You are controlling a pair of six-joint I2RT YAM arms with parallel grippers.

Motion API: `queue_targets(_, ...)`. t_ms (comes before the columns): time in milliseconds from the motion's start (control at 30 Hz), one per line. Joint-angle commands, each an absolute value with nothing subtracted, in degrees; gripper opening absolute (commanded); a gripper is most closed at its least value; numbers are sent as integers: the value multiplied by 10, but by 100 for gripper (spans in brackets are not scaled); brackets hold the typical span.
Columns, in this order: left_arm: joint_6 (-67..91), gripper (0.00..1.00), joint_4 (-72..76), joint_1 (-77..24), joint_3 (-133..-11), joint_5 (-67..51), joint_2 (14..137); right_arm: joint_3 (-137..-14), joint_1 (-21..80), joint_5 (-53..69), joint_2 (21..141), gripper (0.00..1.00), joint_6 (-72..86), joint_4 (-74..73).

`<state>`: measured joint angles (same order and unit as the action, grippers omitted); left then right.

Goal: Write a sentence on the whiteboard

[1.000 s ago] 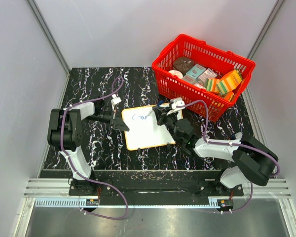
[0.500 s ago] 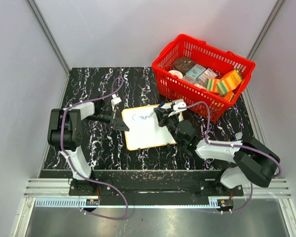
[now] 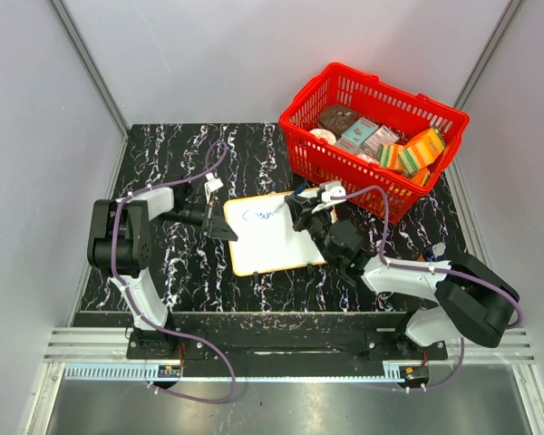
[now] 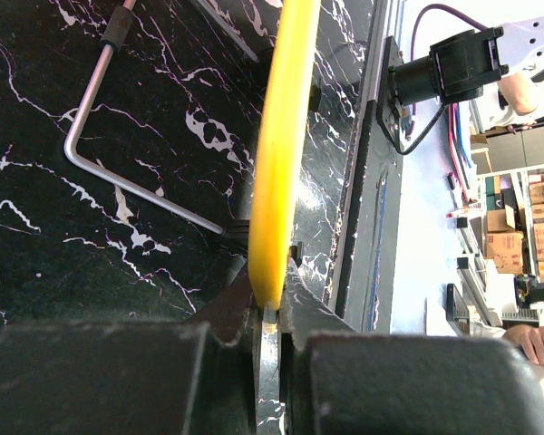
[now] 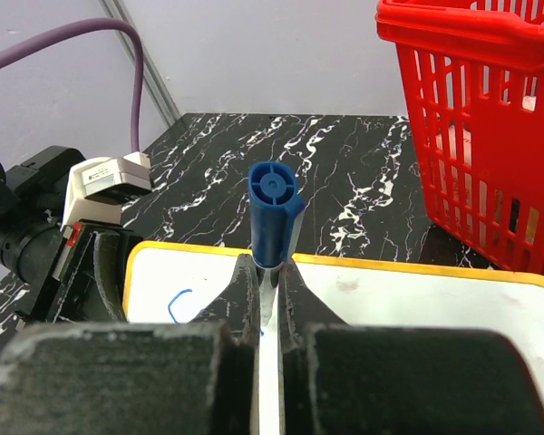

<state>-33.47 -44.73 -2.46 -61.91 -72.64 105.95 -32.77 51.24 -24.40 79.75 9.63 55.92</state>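
The whiteboard (image 3: 267,240) is propped up at a slant near the middle of the bench (image 3: 163,154), the sentence (image 3: 258,215) along its far edge, toward the left. The left arm's jaws grip its left edge; the right arm's jaws hold a marker (image 5: 272,213) at a slant over its far right part. Behind and to the right stands a basket (image 3: 331,163) with packages (image 3: 381,145) in it.

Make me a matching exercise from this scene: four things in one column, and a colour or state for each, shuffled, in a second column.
Column one:
1 whiteboard
2 basket
3 marker
4 left fingers

Column two:
A red, with packets inside
B blue, gripped by the right fingers
C shut on the board's yellow rim
D white, with some blue writing

Pairs: 1-D, 2-A, 3-B, 4-C
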Motion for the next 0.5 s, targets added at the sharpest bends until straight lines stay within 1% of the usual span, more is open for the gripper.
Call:
queue_targets(0,-361,0,-446,-32,-626,-652,1068,-343,505,-273,784,0,87,563)
queue_targets(467,-362,0,-446,-32,-626,-653,1068,-351,503,-281,801,0,89,562)
